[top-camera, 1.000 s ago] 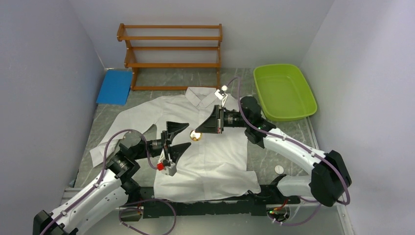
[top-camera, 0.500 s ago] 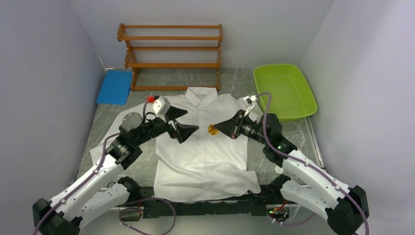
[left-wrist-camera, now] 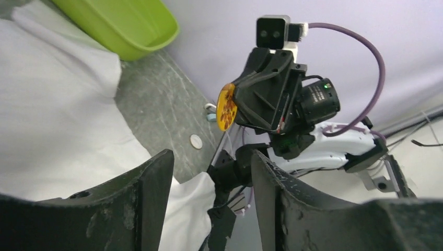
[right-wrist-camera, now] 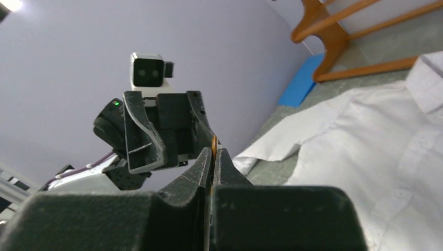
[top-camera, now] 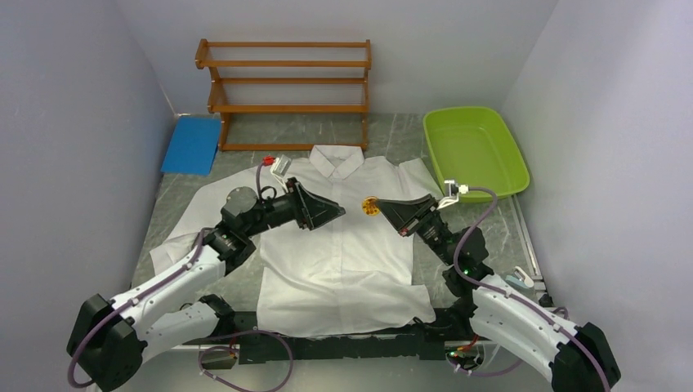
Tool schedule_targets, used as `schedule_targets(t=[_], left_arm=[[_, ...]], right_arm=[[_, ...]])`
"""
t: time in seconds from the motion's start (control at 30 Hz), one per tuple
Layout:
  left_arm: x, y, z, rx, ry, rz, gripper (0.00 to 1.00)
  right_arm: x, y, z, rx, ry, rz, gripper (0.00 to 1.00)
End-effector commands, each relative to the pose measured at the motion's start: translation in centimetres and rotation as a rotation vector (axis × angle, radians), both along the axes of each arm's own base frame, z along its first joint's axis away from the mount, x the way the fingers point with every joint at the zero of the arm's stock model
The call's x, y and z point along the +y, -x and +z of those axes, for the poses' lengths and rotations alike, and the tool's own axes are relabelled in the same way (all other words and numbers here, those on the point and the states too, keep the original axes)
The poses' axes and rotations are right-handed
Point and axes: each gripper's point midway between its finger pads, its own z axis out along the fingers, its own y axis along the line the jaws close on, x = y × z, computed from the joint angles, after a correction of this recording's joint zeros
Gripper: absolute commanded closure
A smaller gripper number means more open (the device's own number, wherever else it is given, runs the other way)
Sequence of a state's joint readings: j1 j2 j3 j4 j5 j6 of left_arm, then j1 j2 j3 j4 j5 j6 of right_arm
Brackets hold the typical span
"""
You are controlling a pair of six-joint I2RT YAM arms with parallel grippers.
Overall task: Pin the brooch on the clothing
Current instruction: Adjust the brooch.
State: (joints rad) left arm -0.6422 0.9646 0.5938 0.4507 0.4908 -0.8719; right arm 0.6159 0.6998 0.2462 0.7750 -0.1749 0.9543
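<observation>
One brooch (right-wrist-camera: 214, 142) edge-on in right gripper (right-wrist-camera: 212, 161), patterned face from left wrist

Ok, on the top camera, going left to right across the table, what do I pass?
Blue mat → left gripper → brooch → green tub. The wooden rack and the shirt span too wide to place.

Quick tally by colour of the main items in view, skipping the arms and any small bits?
White: 1, shirt
Yellow: 1, brooch
Green: 1, tub
Blue: 1, mat
Brown: 1, rack
Total: 5
</observation>
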Motion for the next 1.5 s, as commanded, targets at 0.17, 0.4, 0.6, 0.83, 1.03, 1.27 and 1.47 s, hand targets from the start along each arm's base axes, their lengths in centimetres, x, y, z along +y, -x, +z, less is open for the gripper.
schedule_targets(t=[0.17, 0.4, 0.6, 0.83, 1.03, 1.27, 1.47], left_arm=[[-3.0, 1.5, 4.5, -0.067, 0.113, -0.151, 0.47], [-4.3, 1.9, 5.1, -0.09, 0.127, -0.184, 0.61], [-4.8, 1.9, 5.9, -0.131, 0.129, -0.201, 0.64], [-5.5, 1.6, 6.3, -0.142, 0.136, -0.229, 0.79], [-5.8, 1.5, 6.3, -0.146, 0.124, -0.238, 0.97], [-4.4, 1.2, 4.6, -0.185, -0.012, -0.154, 0.97], [-1.2, 1.2, -0.1, -0.319, -0.411, -0.14, 0.97]], right_arm=[[0.1, 1.7, 6.4, -0.186, -0.213, 0.091, 1.0], [0.3, 1.7, 6.8, -0.185, -0.225, 0.104, 1.0], [0.4, 1.7, 7.0, -0.184, -0.223, 0.107, 1.0], [0.4, 1.8, 6.7, -0.172, -0.233, 0.121, 1.0], [0.4, 1.5, 6.4, -0.16, -0.2, 0.096, 1.0], [0.9, 0.7, 4.8, -0.184, 0.032, 0.043, 0.29], [0.6, 0.5, 2.9, -0.293, 0.454, 0.014, 0.01]])
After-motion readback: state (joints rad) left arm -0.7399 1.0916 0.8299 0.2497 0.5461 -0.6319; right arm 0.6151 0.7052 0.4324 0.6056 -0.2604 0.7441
